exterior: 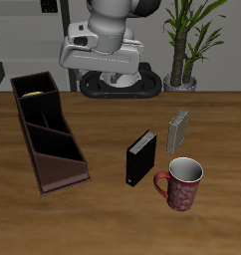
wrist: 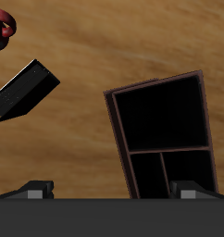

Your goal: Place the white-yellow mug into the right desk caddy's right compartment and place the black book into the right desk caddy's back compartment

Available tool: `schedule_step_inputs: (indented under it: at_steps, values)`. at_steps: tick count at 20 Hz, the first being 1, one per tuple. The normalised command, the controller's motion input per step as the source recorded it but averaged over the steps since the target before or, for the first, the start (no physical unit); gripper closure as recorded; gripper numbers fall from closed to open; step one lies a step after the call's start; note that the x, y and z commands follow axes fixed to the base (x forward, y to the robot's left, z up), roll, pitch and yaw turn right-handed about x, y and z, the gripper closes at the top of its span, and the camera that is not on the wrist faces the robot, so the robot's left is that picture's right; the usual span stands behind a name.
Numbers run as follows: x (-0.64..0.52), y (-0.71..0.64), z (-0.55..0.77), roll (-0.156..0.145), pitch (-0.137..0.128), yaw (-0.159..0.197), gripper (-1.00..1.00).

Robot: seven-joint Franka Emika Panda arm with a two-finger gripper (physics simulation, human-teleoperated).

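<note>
The white-yellow mug (exterior: 34,90) sits inside the right desk caddy (exterior: 55,159), in the cell at its far end; only its yellow inside and pale rim show. The black book (exterior: 140,159) stands upright on the table beside the caddy, nearer the front edge. My gripper (exterior: 113,72) hangs high above the back of the table, open and holding nothing. In the wrist view the gripper (wrist: 112,191) has its fingertips (wrist: 35,191) spread wide, with the caddy (wrist: 112,111) and the black book (wrist: 26,88) below. The mug is hidden in that view.
A thin grey patterned book (exterior: 178,129) stands behind a dark red patterned mug (exterior: 182,182), both beyond the black book from the caddy. The red mug (wrist: 3,28) also shows in the wrist view. A potted plant (exterior: 182,45) stands at the back.
</note>
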Motion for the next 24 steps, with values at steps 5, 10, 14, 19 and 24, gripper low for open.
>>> schedule_step_inputs:
  at_steps: [5,10,14,19,24]
  values:
    - [0.3,0.24,0.03,0.025,-0.006,-0.001,-1.0]
    - [0.29,0.15,0.02,0.028,-0.008,-0.002,-1.0]
    - [0.32,0.07,-0.03,0.024,-0.026,-0.032,-1.0]
    - [0.14,0.15,-0.15,0.031,0.013,-0.004,-1.0]
    - [-0.13,0.49,-0.21,0.09,0.015,0.065,-1.0]
